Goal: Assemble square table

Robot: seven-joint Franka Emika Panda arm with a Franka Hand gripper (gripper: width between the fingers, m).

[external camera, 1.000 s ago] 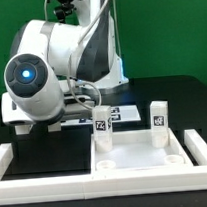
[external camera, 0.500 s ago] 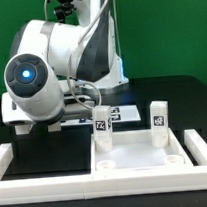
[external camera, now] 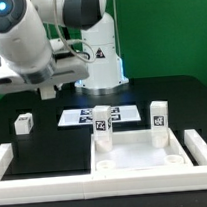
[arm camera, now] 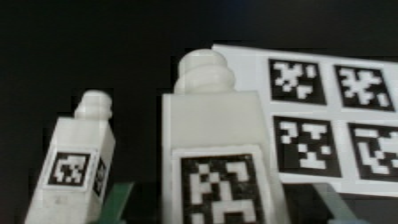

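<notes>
**Square table, part-built: two legs upright on the slab, gripper raised**

In the exterior view we see the slab lying flat on the black bench. It sits by the bench's near edge, toward the exterior view's right, just behind the near run of the rail. The rail also turns up along both side edges of the bench.

Two legs stand upright on the slab, one at each of its far corners. One is toward the exterior view's left and one toward its right. Each shows a black-and-white tag on the face turned to the camera.

A small block with a tag lies alone on the bench near the side edge at the exterior view's left, well apart from the slab. The marker board lies flat between the block and the slab, toward the far edge, and the left leg hides part of it.

The arm hangs above the bench's far corner at the exterior view's left. Its gripper is high over the bench and holds another leg. The fingers are closed on it.

In the wrist view we see the held leg close and the small block farther off. The marker board and its four tags lie behind them.
</notes>
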